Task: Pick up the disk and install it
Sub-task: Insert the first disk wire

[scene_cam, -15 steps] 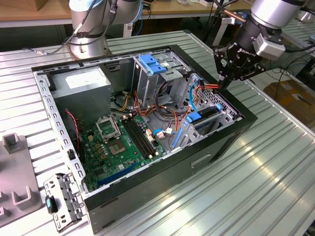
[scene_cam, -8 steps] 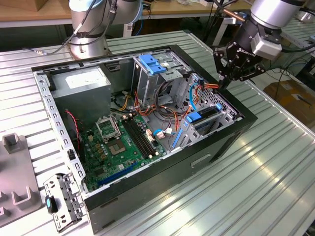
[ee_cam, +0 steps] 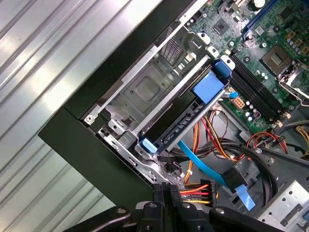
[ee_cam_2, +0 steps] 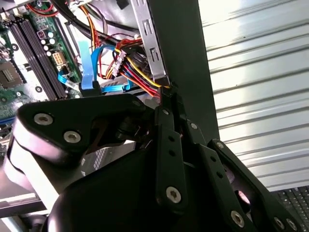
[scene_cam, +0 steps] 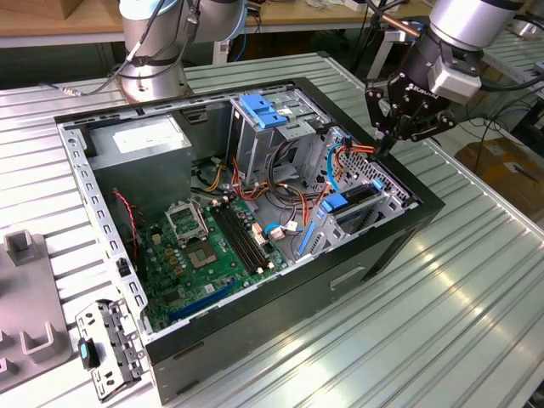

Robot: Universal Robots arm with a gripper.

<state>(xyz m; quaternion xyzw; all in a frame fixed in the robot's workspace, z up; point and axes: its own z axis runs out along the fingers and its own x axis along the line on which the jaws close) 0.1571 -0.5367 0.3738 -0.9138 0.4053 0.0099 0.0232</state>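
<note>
The gripper (scene_cam: 384, 144) hangs at the far corner of the open computer case (scene_cam: 280, 297), fingers pinched on a bundle of coloured wires. The first wrist view shows the disk (ee_cam: 181, 123) seated in its bay; the exterior view adds the motherboard (scene_cam: 212, 251).

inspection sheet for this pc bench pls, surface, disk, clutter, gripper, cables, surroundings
surface: ribbed metal table carrying an open computer case
job's things: disk with blue rails sits in the drive bay at the case's corner
clutter: grey bracket and grey moulded tray at the exterior view's left
grippers: gripper at the case edge above the bay, fingers nearly closed, holding coloured wires
cables: orange, red, yellow wires and a flat blue cable beside the disk
surroundings: second arm base, wooden benches behind
</note>
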